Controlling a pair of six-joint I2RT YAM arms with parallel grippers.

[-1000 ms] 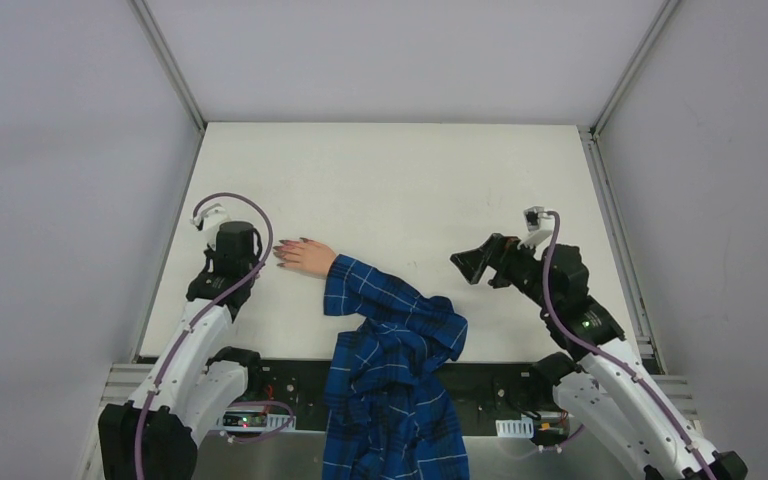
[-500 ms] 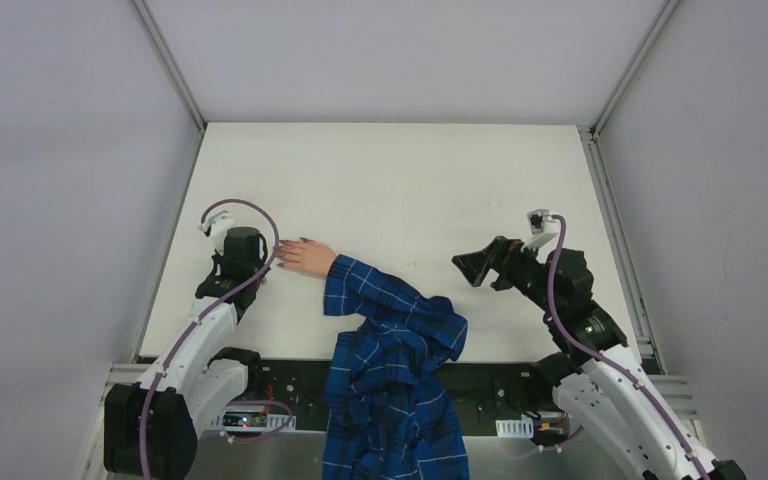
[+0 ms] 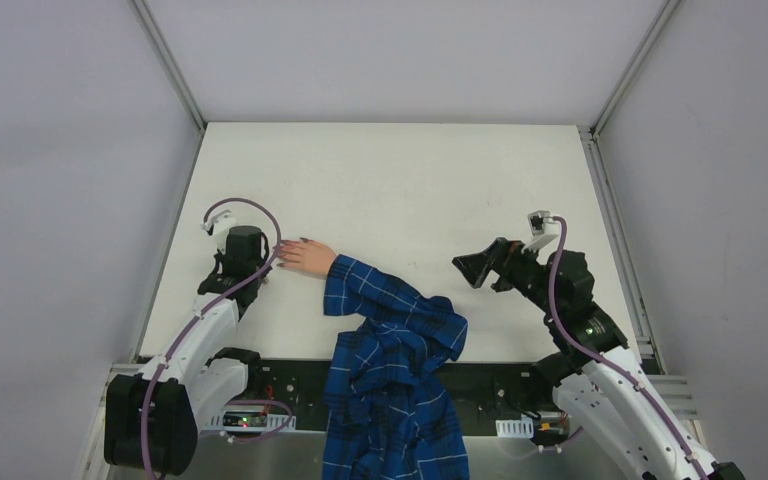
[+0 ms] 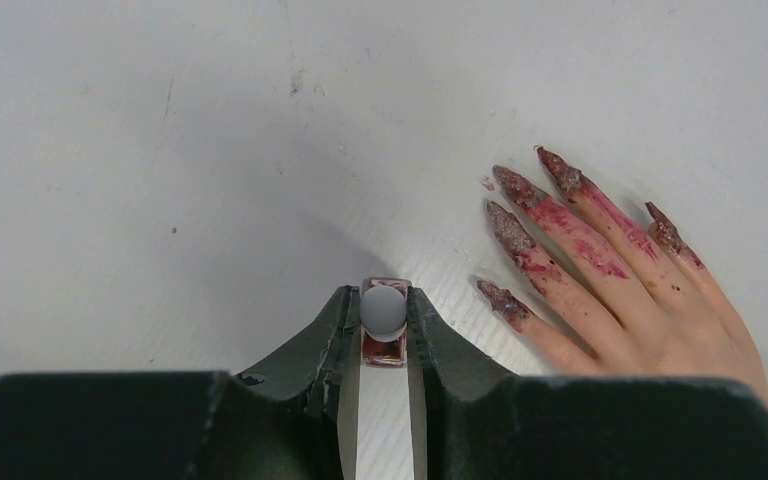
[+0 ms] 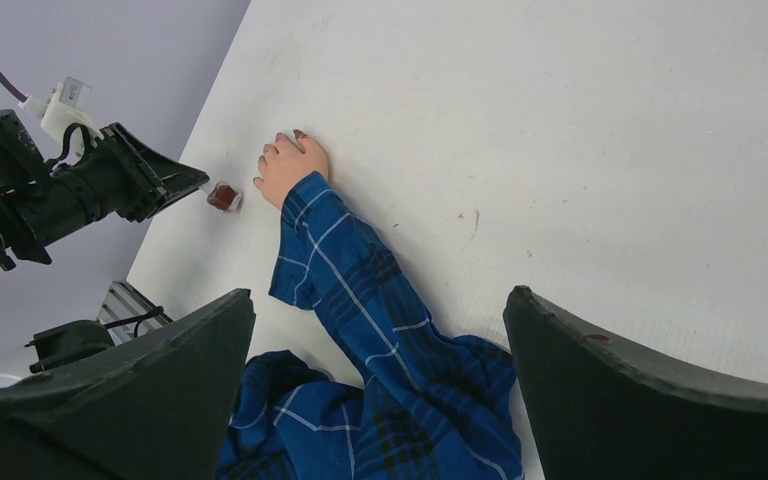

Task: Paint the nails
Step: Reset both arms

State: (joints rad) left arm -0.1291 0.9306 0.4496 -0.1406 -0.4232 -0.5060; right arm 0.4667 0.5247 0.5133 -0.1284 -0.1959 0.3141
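Painting judged nearly finished

On the table [image 3: 410, 170], a plaid sleeve [image 3: 390, 310] is laid from six o'clock toward nine, where the pale hand [image 3: 307, 257] is rested. The right gripper [image 3: 470, 267], at three o'clock, is spread wide and empty. The left gripper [image 4: 383, 305] is clamped on the polish bottle [image 4: 384, 345]. The nails [image 4: 512, 225], at two o'clock of it, are all seen coated, so little is judged left.

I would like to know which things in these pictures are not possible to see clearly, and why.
Left wrist view: the polish bottle, held in the shut left gripper, shows only its cap and part of its dark red glass; the cap and jaws cover the rest.
Top view: the bottle cannot be made out beneath that gripper; the nails are too small.
Top view: the plaid sleeve is cut off by the bottom edge.
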